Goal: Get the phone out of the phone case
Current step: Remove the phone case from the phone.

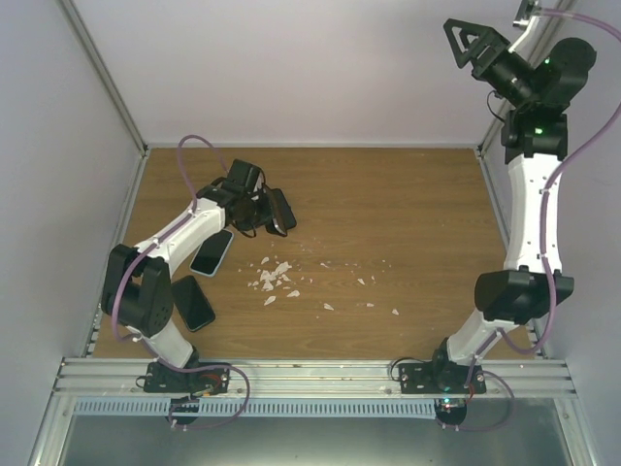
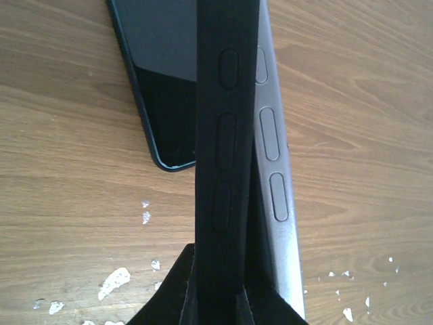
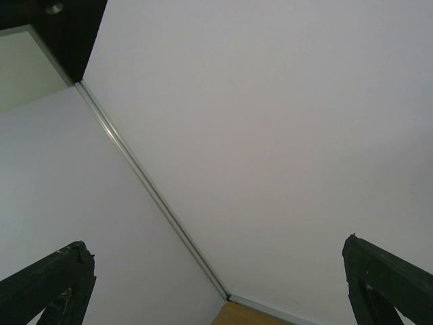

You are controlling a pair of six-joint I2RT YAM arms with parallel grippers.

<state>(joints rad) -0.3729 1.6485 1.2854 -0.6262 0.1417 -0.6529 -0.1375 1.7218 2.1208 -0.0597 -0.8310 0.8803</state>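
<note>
The black phone case (image 2: pixel 226 135) stands on edge over the wooden table, its button bumps facing the left wrist camera. My left gripper (image 2: pixel 215 271) is shut on it from above. The silver edge of the phone (image 2: pixel 274 169) runs tight along the case's right side; how far it sits in the case I cannot tell. In the top view the left gripper (image 1: pixel 258 207) holds the case (image 1: pixel 282 209) at the table's back left. My right gripper (image 1: pixel 464 41) is raised high at the back right, open and holding nothing, and its wrist view (image 3: pixel 215 247) faces only wall.
A dark-screened phone (image 2: pixel 159 81) lies flat on the table behind the held case. A blue-edged phone (image 1: pixel 212 252) and a black phone (image 1: pixel 194 303) lie by the left arm. White crumbs (image 1: pixel 274 279) are scattered mid-table. White walls enclose the table.
</note>
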